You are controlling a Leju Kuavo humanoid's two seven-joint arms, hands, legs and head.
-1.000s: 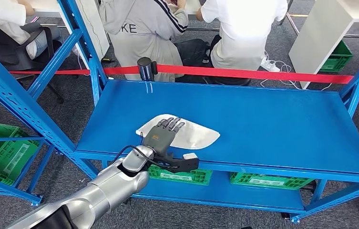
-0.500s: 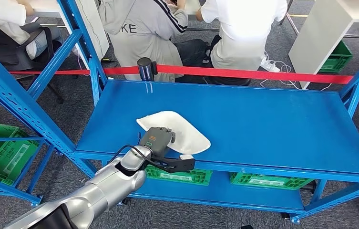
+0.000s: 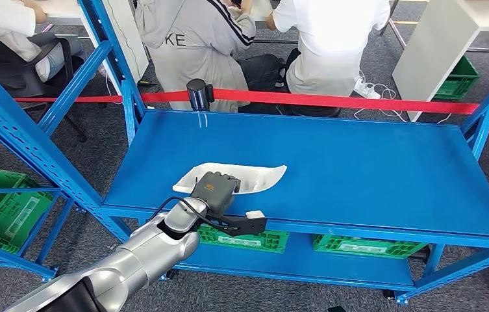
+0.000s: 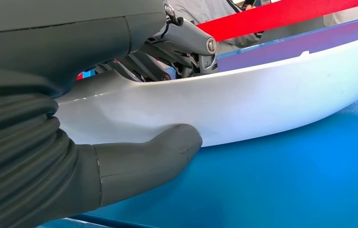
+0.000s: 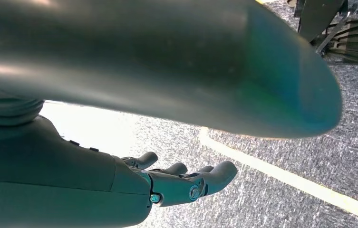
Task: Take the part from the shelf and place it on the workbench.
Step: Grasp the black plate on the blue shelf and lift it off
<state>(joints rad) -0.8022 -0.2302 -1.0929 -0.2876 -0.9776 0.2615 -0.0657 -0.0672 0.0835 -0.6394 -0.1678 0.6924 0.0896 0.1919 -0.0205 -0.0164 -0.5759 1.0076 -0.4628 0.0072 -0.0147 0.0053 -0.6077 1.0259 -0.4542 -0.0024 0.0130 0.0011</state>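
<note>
The white part [image 3: 241, 177] sat near the front edge of the blue shelf [image 3: 358, 169], tilted up on its edge rather than lying flat, with its long curved side facing up. In the left wrist view the part [image 4: 243, 102] looked to be resting on the blue surface along most of its length, though whether the far tip was touching the shelf couldn't be told. The left hand [image 3: 214, 190] was clamped on the near end of the part, thumb [image 4: 148, 152] pressed under the lower face and the fingers wrapped over the top rim, so the grasp looked made. The right hand [image 5: 177, 183] hung low over grey carpet, fingers loosely spread and holding nothing. Progress, as a judgement: pick roughly done, lift only just begun, part not clear of the shelf. Left to do: pull it out past the shelf's front lip, carry it to the workbench, set it down and release. No workbench could be identified with certainty in these views. Beyond the shelf ran a red barrier tape [image 3: 358, 102], with seated people [image 3: 196, 45] behind it and green crates [image 3: 241, 239] on the lower tier.
</note>
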